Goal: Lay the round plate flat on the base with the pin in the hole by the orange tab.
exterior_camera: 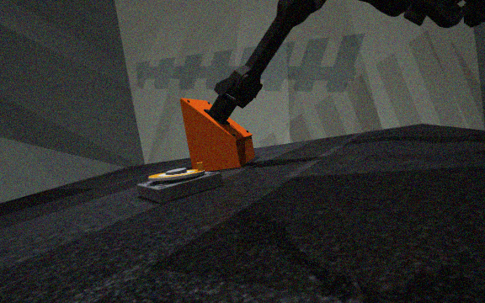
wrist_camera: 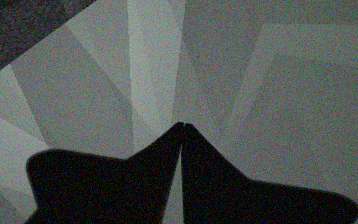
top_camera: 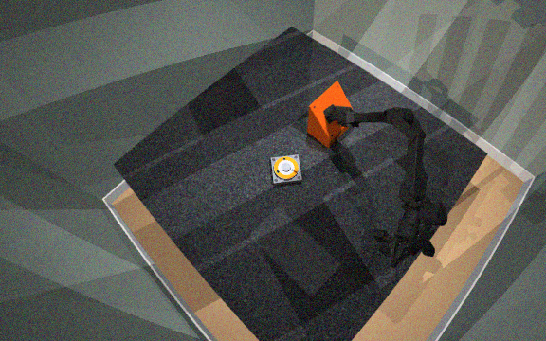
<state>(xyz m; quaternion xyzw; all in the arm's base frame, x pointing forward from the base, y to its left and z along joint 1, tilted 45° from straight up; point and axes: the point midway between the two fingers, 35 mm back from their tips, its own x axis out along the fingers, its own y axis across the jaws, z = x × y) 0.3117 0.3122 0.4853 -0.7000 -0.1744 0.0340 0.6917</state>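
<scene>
From the exterior view, nearest lies a broad stretch of the dark speckled desk, crossed by shadow bands. Further in, toward the middle of the desk, sits the square grey base with the round plate on top. The plate is yellow-orange with a pale centre around the post, and it looks slightly tilted rather than flat, its far side riding a little higher. A small orange tab stands up at the plate's far edge. The pin and the hole beside the tab are too small to make out from here. From above, the base lies about mid-desk, well apart from every edge.

Just behind the base, toward the far corner of the desk, stands an orange wedge-shaped block with a sloping top face. The black arm reaches out from the sloping face of the block toward the right-hand edge of the desk, and its pincer is at the far end of the arm, well apart from the plate. In the wrist view the two dark fingers meet at their tips with nothing between them: the pincer is closed and empty, with only grey wall panels beyond.
</scene>
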